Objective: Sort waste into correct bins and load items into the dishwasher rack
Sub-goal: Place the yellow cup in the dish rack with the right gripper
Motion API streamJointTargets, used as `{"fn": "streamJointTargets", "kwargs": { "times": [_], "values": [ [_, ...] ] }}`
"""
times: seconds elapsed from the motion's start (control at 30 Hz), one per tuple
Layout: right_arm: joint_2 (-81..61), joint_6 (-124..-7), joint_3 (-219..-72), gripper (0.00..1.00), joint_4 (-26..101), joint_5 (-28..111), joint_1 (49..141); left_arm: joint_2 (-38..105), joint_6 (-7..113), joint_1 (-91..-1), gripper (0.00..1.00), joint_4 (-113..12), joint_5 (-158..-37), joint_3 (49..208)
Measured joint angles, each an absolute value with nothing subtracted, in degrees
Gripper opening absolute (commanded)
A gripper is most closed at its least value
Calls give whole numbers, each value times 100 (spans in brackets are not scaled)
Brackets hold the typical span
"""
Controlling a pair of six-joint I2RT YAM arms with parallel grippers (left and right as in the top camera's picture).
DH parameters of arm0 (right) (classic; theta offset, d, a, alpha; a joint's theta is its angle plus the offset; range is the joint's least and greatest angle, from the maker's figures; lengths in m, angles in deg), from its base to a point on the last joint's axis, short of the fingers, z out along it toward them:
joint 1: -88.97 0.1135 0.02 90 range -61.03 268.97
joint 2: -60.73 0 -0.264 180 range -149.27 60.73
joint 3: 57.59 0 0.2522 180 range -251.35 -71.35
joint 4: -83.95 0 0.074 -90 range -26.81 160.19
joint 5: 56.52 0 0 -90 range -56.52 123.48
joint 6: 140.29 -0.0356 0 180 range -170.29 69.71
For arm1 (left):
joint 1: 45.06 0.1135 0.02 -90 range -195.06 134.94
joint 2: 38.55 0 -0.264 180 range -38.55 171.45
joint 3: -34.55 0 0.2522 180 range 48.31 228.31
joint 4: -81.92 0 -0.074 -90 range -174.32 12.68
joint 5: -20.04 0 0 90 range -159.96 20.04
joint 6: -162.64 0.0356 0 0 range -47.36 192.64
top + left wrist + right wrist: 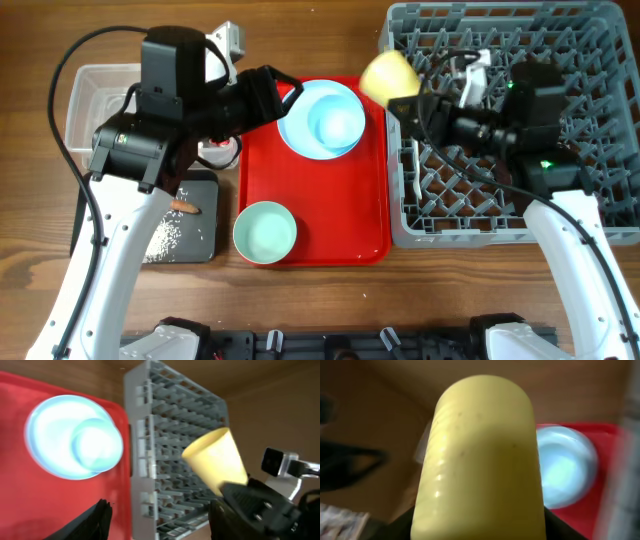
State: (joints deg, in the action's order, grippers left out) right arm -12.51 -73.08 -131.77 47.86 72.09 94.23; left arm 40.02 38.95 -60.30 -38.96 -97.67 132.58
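Cup handling: yellow cup (388, 75) looks light, thin-walled and slick, so it is best gripped around the wall. Right end effector (405, 98) clamps its narrower end, tilted, at the dishwasher rack (600, 40) edge. Left end effector (160, 525) gapes empty above the red tray (340, 220).

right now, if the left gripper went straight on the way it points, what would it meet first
Probably the dishwasher rack, its wall beside the red tray; the yellow cup in the right gripper sits just off that line. Depth is unclear.
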Motion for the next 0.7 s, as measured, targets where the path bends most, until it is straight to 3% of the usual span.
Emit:
{"fn": "streamJointTargets", "kwargs": {
  "times": [0.1, 0.27, 0.47, 0.7],
  "values": [
    [-1272, -7091, -13435, 38, 3606, 5570, 9416, 4002, 3901, -6030, 63, -3583, -9275, 13258],
    [-1279, -6943, -14589, 36, 1975, 4311, 9416, 4002, 3938, -6030, 63, -3126, -8910, 13258],
    [-1731, -6940, -14631, 34, 1291, 3378, 9416, 4002, 3938, -6089, 63, -2978, -8809, 13258],
    [-2953, -6940, -14631, 34, 1079, 3211, 9416, 4002, 3941, -6500, 63, -2965, -8300, 13258]
  ]
}}
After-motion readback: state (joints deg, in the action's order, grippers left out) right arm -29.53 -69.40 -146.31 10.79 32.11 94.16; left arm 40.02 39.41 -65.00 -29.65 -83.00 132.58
